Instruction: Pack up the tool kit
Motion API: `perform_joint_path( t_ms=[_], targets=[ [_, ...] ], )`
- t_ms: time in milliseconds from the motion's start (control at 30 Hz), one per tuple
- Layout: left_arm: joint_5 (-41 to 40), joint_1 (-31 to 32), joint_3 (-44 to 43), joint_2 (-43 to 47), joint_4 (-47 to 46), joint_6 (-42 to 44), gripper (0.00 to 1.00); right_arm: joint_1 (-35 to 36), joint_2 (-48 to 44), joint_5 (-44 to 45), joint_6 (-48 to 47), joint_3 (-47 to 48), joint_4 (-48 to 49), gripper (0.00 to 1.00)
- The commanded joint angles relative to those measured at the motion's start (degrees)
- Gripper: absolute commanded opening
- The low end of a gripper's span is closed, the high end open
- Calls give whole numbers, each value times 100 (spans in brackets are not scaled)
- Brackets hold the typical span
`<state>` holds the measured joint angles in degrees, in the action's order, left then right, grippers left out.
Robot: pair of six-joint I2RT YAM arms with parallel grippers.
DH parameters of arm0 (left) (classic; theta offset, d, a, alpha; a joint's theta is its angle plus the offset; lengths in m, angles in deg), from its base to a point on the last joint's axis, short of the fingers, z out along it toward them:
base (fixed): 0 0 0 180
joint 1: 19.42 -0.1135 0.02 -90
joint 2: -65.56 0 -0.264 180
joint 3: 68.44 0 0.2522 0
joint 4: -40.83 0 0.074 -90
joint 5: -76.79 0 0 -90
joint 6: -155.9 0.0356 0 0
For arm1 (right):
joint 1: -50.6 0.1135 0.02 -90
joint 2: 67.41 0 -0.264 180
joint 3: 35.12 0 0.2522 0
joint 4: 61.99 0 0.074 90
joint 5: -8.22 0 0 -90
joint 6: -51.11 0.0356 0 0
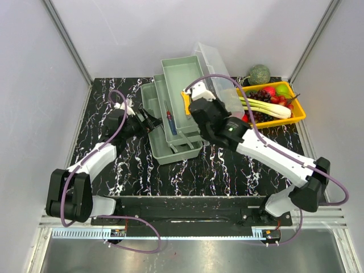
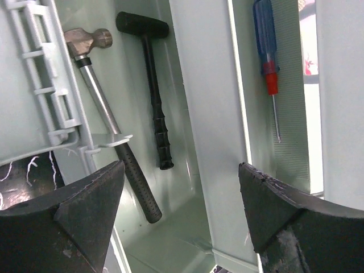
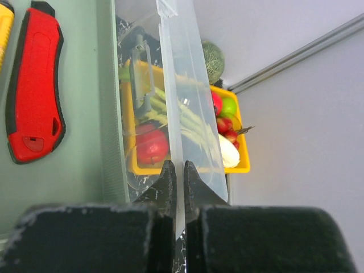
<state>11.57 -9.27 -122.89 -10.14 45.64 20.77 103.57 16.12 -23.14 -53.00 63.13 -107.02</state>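
The pale grey-green toolbox (image 1: pixel 177 149) stands open in the middle, its tiered trays folded out. My right gripper (image 1: pixel 206 98) is shut on the edge of its clear lid (image 1: pixel 219 79); the right wrist view shows the fingertips (image 3: pixel 170 173) pinching the lid's thin edge (image 3: pixel 182 102). A red utility knife (image 3: pixel 34 85) and a yellow one (image 3: pixel 4 28) lie in the tray beside it. My left gripper (image 1: pixel 152 120) is open at the box's left side, over the bottom bin (image 2: pixel 187 227). A silver-shafted hammer (image 2: pixel 108 114), a black mallet (image 2: pixel 153 85) and a blue-and-red screwdriver (image 2: pixel 267 51) lie inside.
An orange-yellow tray (image 1: pixel 298 116) of fruit and vegetables sits right of the toolbox, with a green melon (image 1: pixel 259 74) behind it. Both also show in the right wrist view, the tray (image 3: pixel 239 165) partly through the lid and the melon (image 3: pixel 213 60) past its edge. Grey walls enclose the marbled black table.
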Motion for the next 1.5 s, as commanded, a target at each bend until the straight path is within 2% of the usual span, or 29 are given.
perform_joint_path(
  t_ms=[0,200,400,633,967,1300,1467],
  targets=[
    [-824,31,-97,450,525,48,86,468,427,824,-486,314,1209,0],
    [-1536,22,-387,890,1456,144,88,916,902,1194,-997,393,1737,0],
    [-1888,13,-668,1154,1940,135,91,1259,1209,1265,-1006,472,1764,0],
    [-1915,-101,-1081,1347,2301,65,94,1646,1359,1309,-918,542,1624,0],
    [-1757,-725,-1644,1427,2846,12,94,1989,1851,1476,-874,762,1571,0],
    [-1546,-980,-1548,1453,2846,-14,95,2156,2203,1572,-989,929,1764,0],
    [-1484,-1128,-1521,1497,2934,65,95,2235,2361,1450,-541,1139,1414,6]
  ],
)
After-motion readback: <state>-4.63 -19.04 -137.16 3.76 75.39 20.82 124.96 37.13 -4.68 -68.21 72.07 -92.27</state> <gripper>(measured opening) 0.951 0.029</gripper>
